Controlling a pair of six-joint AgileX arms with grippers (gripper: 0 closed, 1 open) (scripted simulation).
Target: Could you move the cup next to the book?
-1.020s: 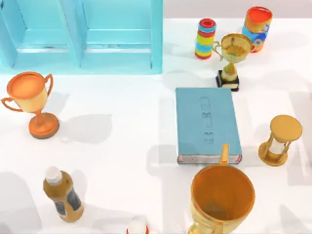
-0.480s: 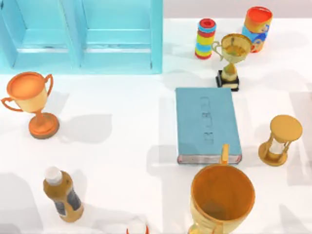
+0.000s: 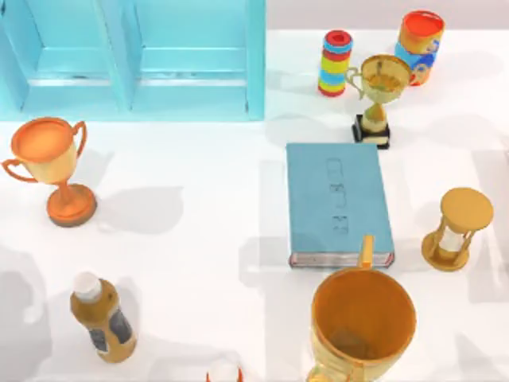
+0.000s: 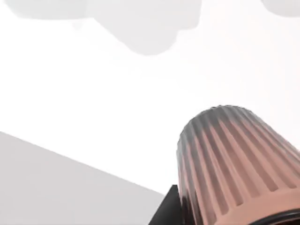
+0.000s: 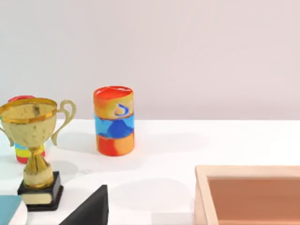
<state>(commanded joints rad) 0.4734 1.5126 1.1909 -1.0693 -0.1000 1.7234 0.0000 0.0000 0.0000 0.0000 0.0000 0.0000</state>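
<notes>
White table (image 3: 207, 239) carried the book (image 3: 338, 203) flat, right of centre, big orange-gold mug (image 3: 362, 322) just in front of it. Through my left wrist camera the cup (image 4: 234, 161) loomed close, ribbed coppery side over pale table (a dark end effector part sat against it, grip state: couldn't tell). Right wrist camera saw a gold trophy (image 5: 33, 140) and a striped can (image 5: 114, 120).
</notes>
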